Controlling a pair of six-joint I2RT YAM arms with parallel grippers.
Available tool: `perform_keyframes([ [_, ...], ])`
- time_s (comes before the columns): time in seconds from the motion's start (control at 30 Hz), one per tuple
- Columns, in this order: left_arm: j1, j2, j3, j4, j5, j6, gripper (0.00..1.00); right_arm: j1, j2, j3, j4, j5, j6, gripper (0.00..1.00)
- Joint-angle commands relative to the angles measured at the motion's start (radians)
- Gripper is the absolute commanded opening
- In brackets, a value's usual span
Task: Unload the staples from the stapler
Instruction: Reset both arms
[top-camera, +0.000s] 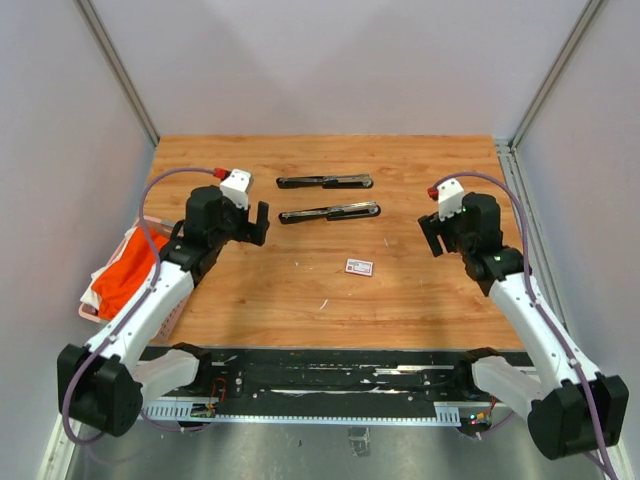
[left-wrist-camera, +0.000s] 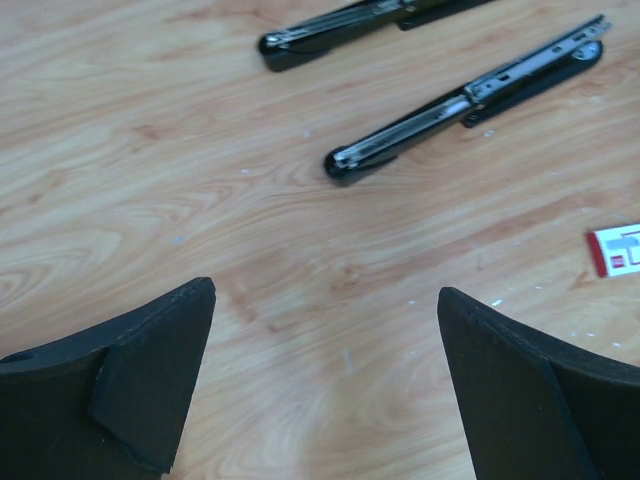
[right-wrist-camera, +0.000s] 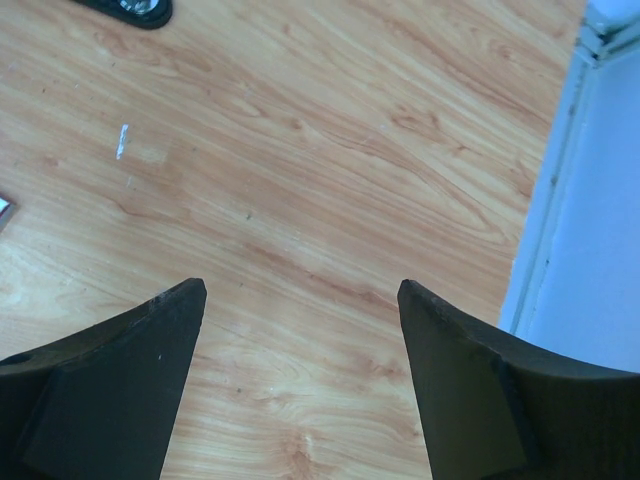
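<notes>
Two black staplers lie opened flat at the back of the wooden table, the far stapler (top-camera: 325, 181) (left-wrist-camera: 330, 28) and the near stapler (top-camera: 330, 212) (left-wrist-camera: 465, 100), whose silvery rail shows. A tiny silvery-grey strip, seemingly staples (right-wrist-camera: 122, 140) (top-camera: 391, 240), lies loose on the wood right of the near stapler. My left gripper (top-camera: 257, 224) (left-wrist-camera: 325, 290) hovers left of the staplers, open and empty. To their right, my right gripper (top-camera: 432, 236) (right-wrist-camera: 302, 285) also stands open over bare wood with nothing in it.
A small white-and-red box (top-camera: 359, 266) (left-wrist-camera: 615, 250) lies in front of the near stapler. An orange cloth (top-camera: 125, 275) in a pink basket sits off the table's left edge. The table's right edge (right-wrist-camera: 545, 210) meets the grey wall.
</notes>
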Motion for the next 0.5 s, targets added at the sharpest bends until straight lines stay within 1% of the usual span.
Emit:
perform_keyframes([
  [0.0, 0.03, -0.143, -0.07, 0.014, -0.109, 0.077, 0.98, -0.022, -0.113, -0.053, 0.078, 0.115, 0.091, 0.8],
  [0.1, 0.033, -0.243, -0.122, 0.028, -0.186, 0.097, 0.98, -0.035, -0.186, -0.083, 0.107, 0.166, 0.101, 0.8],
  [0.23, 0.033, -0.352, -0.166, 0.003, -0.281, 0.111, 0.98, -0.039, -0.297, -0.118, 0.104, 0.192, 0.064, 0.81],
  [0.37, 0.033, -0.449, -0.2, -0.06, -0.297, 0.134, 0.98, -0.038, -0.414, -0.178, 0.095, 0.193, 0.046, 0.81],
  [0.47, 0.033, -0.549, -0.255, -0.06, -0.301, 0.138, 0.98, -0.038, -0.461, -0.206, 0.083, 0.197, 0.054, 0.81],
])
